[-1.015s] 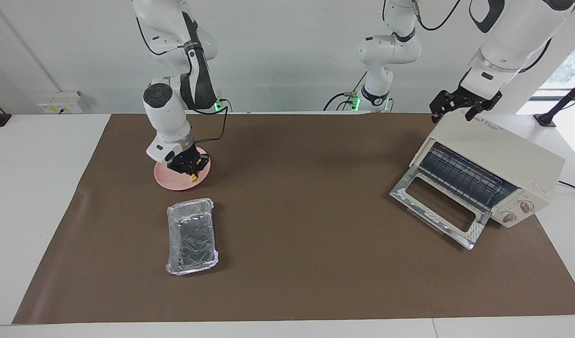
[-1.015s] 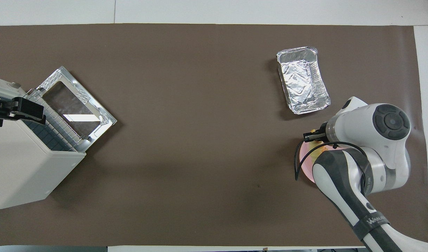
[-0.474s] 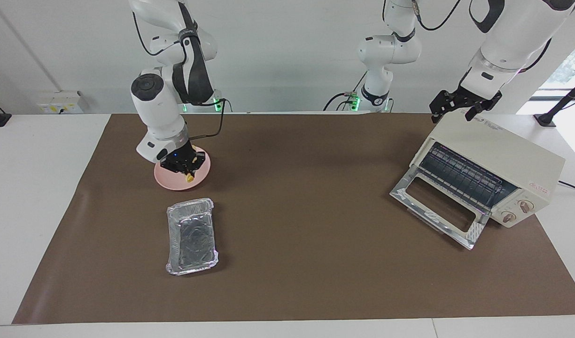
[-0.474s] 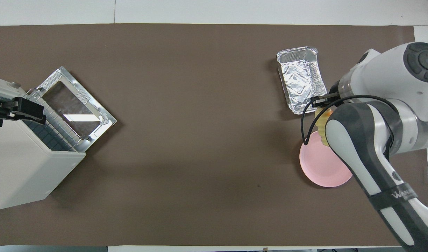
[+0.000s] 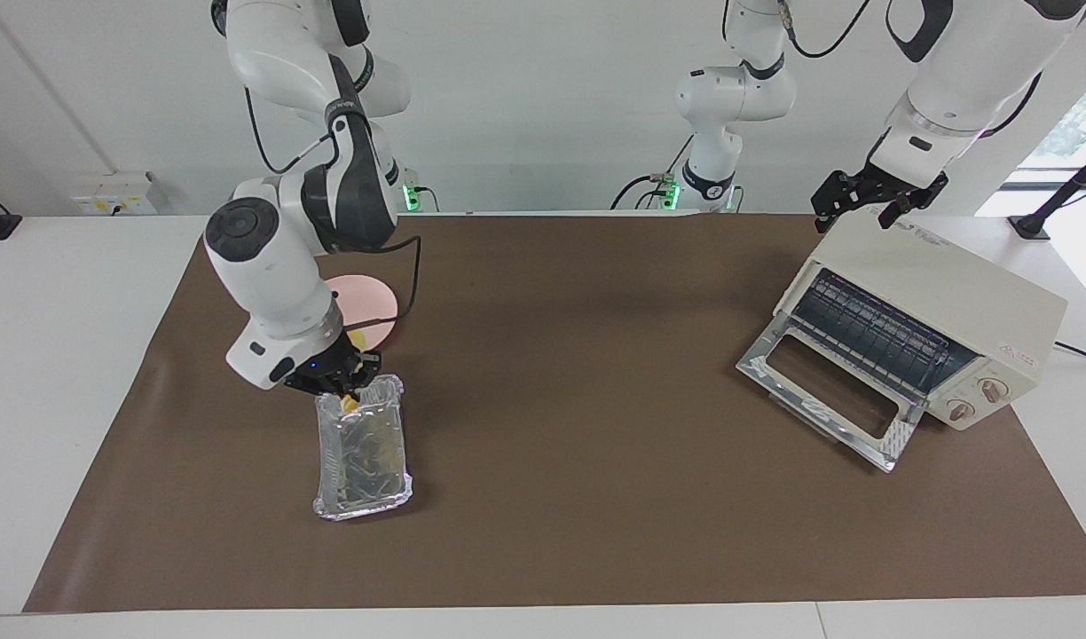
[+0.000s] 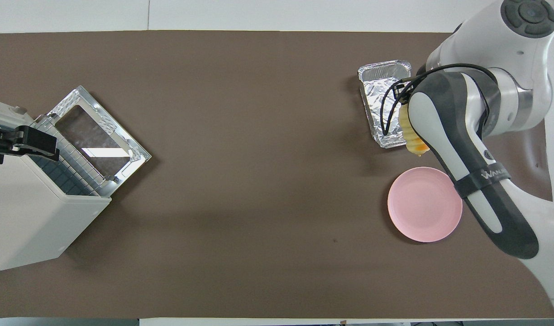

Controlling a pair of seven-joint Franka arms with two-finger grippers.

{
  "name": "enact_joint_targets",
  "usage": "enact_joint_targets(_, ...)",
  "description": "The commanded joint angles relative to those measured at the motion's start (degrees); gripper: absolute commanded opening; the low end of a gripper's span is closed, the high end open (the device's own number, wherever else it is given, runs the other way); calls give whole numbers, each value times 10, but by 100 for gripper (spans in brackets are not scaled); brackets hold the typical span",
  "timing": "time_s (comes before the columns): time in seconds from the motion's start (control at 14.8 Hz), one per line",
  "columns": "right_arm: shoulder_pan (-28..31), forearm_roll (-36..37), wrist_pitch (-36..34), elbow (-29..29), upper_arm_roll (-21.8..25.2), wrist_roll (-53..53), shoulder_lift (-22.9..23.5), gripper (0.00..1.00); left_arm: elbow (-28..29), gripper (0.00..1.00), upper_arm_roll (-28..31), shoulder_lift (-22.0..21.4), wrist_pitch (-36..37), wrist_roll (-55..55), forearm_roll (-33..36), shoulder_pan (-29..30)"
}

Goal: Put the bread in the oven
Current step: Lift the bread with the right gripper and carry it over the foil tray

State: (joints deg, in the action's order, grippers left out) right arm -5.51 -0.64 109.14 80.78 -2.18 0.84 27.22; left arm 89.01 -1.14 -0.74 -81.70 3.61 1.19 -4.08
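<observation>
The right gripper (image 5: pixel 343 383) grips the bread (image 6: pixel 412 136) in its jaws over the foil tray (image 5: pixel 363 446), near the table's right-arm end. To land it well, lower it lengthwise between the tray walls. The left gripper (image 5: pixel 871 202) waits, jaws open, above the oven (image 5: pixel 929 306).

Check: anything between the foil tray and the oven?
Nothing. Between the foil tray and the oven lies only bare brown mat, clearest in the overhead view.

Lighting even, bright, diffuse, apparently from above. Soft shadows lie under the oven (image 5: pixel 924 311) and beside the foil tray (image 5: pixel 363 448) on the brown mat (image 5: pixel 578 444). Glare on the oven's glass door (image 6: pixel 100 136) and foil. Daylight blows out a window (image 5: pixel 1071 124). Both views sharp.
</observation>
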Motion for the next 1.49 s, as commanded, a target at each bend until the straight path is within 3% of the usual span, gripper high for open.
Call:
enact_joint_targets(0.0, 3, 5, -26, -113, 0, -10, 85, 0, 21, 100, -3, -17, -14, -2, -8, 7)
enact_joint_targets(0.2, 1, 5, -45, -206, 12, -21, 151, 0, 21, 100, -3, -17, -14, -2, -8, 7)
enact_joint_targets(0.27, 1, 5, -48, -211, 12, -29, 155, 0, 21, 100, -3, -17, -14, -2, -8, 7)
enact_joint_targets(0.95, -9, 6, 2, -203, 19, -85, 197, 0, 21, 100, -3, -17, -14, -2, -8, 7)
enact_joint_targets(1.29, -10, -1, 60, -158, 18, -106, 185, 1, 21, 100, -3, -17, -14, -2, -8, 7)
enact_joint_targets(1.35, -12, -1, 64, -150, 18, -107, 184, 67, 21, 100, -2, -17, -14, -2, -8, 7)
enact_joint_targets(1.42, -12, -1, 70, -144, 18, -107, 180, 100, 21, 100, -3, -17, -14, -2, -8, 7)
